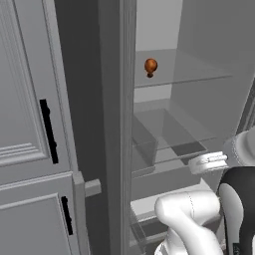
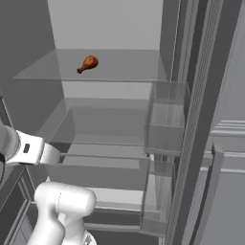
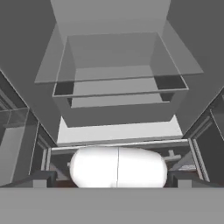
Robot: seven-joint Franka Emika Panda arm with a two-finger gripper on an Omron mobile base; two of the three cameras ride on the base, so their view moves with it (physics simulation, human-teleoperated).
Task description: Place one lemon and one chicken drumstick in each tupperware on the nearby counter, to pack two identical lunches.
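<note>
the chicken drumstick point(image 2: 88, 63) is lying on the upper glass shelf point(image 2: 119, 72) of the open fridge, well back from the shelf's front edge and toward its left side in the right base view. in that view its long axis is running diagonally, with the fat meaty end sitting up and to the right and the thin bone end pointing down and to the left. in the left base view the chicken drumstick point(image 1: 150, 66) is showing almost end-on, just right of the fridge's front post, with the round meaty part on top and the narrow end below it.

the white arm point(image 2: 28, 149) is reaching in below that shelf, at the level of the lower glass shelf point(image 1: 169, 144), well beneath the drumstick. the hand point(image 3: 112, 183) is looking into the fridge at the stacked shelves and a rounded white link of the arm; its two dark fingertips point(image 3: 39, 180) are standing far apart at the bottom corners of the hand view, so the hand is spread wide with nothing between the fingers.
</note>
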